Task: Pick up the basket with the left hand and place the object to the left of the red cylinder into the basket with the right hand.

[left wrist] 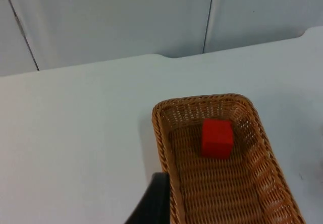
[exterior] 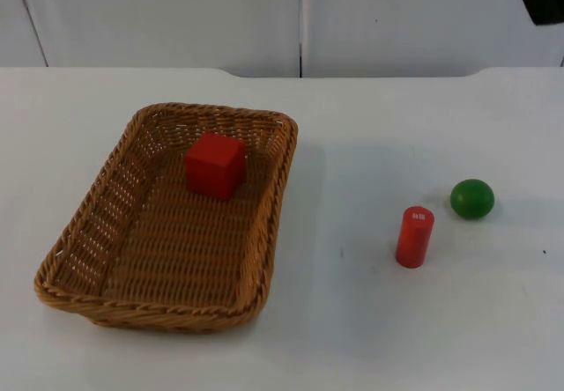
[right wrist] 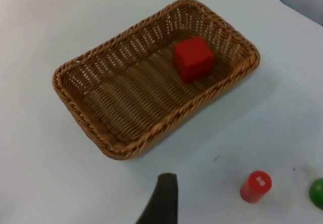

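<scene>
1. Checking the red cube [exterior: 215, 164] first: it lies inside the basket [exterior: 167, 319], at the far end, close to the end wall. Nothing else lies to the left of the red cylinder [exterior: 414, 236], so I judge the placing part done.
2. Basket sits flat on the table [exterior: 370, 347], well apart from the cylinder. It is not held by either arm.
3. Left gripper [left wrist: 156, 204] is away from the basket, out of the top view. Cannot tell whether it is wide or narrow.
4. Right gripper [right wrist: 164, 199] hangs away from both basket and cylinder, holding nothing that I can see; its state cannot be told either. This arm waits.
5. Judgement: the step left is the left-hand lift. Bring one jaw inside the wicker wall and one outside, and grip low enough on the rim that the weave does not flex free.
6. Lift level and slowly. The cube is loose and sits far from the grip point, so a tilt would slide it.
7. Cylinder stands upright with the green ball [exterior: 472, 198] just beyond it. Both are clear of the lift path.
</scene>
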### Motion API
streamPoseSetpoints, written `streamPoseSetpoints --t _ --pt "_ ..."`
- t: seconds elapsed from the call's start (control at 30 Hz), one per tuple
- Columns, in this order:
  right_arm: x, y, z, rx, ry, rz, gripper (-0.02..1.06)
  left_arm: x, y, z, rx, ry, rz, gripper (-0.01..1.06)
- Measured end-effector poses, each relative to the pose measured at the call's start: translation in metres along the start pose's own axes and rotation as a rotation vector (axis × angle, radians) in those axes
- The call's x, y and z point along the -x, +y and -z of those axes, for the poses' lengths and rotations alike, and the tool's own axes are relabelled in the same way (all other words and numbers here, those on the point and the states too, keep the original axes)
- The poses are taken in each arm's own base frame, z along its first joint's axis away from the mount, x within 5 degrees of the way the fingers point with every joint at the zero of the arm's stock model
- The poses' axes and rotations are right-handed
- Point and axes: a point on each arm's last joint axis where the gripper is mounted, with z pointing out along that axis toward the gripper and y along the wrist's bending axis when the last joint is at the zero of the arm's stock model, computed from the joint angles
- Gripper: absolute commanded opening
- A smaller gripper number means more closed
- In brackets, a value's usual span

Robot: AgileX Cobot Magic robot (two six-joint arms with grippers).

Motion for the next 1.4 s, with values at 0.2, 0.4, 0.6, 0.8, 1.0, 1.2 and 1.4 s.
streamPoseSetpoints --t 0.2,0.4,0.6,0.8,1.0,1.2,1.4 --pt "-0.014 0.002 0.010 -0.003 -0.017 -0.004 0.77 -0.025 -0.005 0.010 0.004 -0.024 -0.004 0.87" --pt "-0.024 0.002 0.020 -0.021 -0.054 -0.017 0.77 -0.047 -0.008 0.015 0.005 -0.034 -0.007 0.87" --pt "-0.038 0.003 0.030 -0.035 -0.073 -0.033 0.77 -0.057 -0.014 0.031 0.005 -0.086 -0.008 0.87" --pt "-0.052 0.005 0.039 -0.040 -0.090 -0.031 0.77 -0.065 -0.019 0.046 0.002 -0.129 -0.001 0.87" --pt "-0.059 0.006 0.050 -0.045 -0.128 -0.032 0.77 -0.074 -0.019 0.056 0.040 -0.127 0.012 0.87" --pt "-0.061 0.007 0.059 -0.056 -0.164 -0.039 0.77 -0.082 -0.020 0.065 0.065 -0.136 0.010 0.87" --pt "-0.075 0.007 0.058 -0.063 -0.149 -0.036 0.77 -0.091 -0.021 0.074 0.092 -0.140 0.011 0.87"
